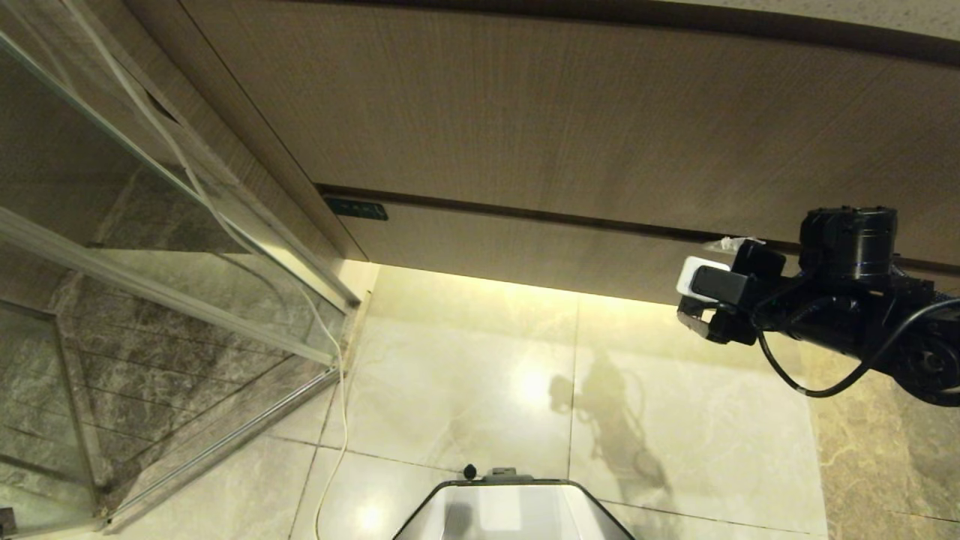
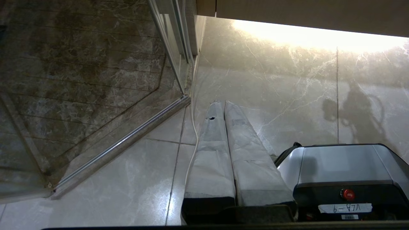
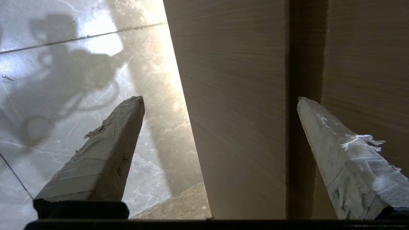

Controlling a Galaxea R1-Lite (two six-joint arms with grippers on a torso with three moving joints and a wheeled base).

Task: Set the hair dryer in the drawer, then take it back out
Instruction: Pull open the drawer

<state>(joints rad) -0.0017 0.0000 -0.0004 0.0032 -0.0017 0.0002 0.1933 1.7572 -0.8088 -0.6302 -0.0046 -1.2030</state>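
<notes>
The drawer is showing light wood grain, with a black plate at nine o'clock. The floor is gleaming in cream marble veining. The right gripper is wearing whitish tape.

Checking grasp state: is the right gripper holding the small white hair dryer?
No: the right gripper is open and empty, facing the light wood-grain drawer front.

Seeing drawer front sitting flush under tall panel, only thin dark gap between them offering fingertip room. My right gripper standing spread, straddling drawer front, one finger lying over gap. Floor below lying open for passage. Glass door and dangling cord crowding my left.
</notes>
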